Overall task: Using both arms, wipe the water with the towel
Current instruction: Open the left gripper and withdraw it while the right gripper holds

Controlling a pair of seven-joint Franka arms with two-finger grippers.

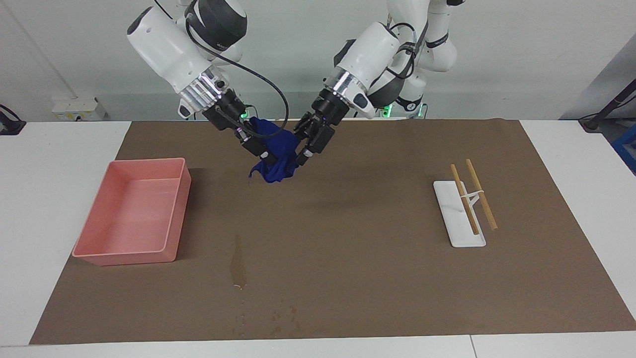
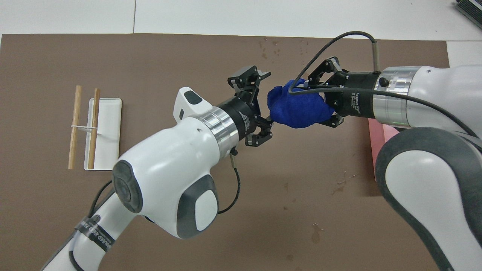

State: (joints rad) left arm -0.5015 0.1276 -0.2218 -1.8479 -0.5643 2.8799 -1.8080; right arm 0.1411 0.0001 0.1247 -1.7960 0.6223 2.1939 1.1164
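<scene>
The deep-blue towel (image 1: 276, 160) (image 2: 297, 107) hangs bunched in the air above the brown mat. My right gripper (image 1: 262, 151) (image 2: 318, 98) is shut on it and carries it alone. My left gripper (image 1: 302, 146) (image 2: 266, 99) is open right beside the towel, on the side toward the left arm's end of the table. Its fingertips (image 2: 264, 73) sit level with the cloth's edge and grip nothing. The water (image 1: 239, 262) is a thin glossy streak on the mat, farther from the robots than the towel and beside the pink bin.
A pink bin (image 1: 131, 214) (image 2: 377, 150) stands at the right arm's end of the mat. A white tray (image 1: 466, 238) (image 2: 110, 124) with two wooden sticks lies toward the left arm's end. Faint dark specks (image 1: 283, 318) dot the mat farther out than the streak.
</scene>
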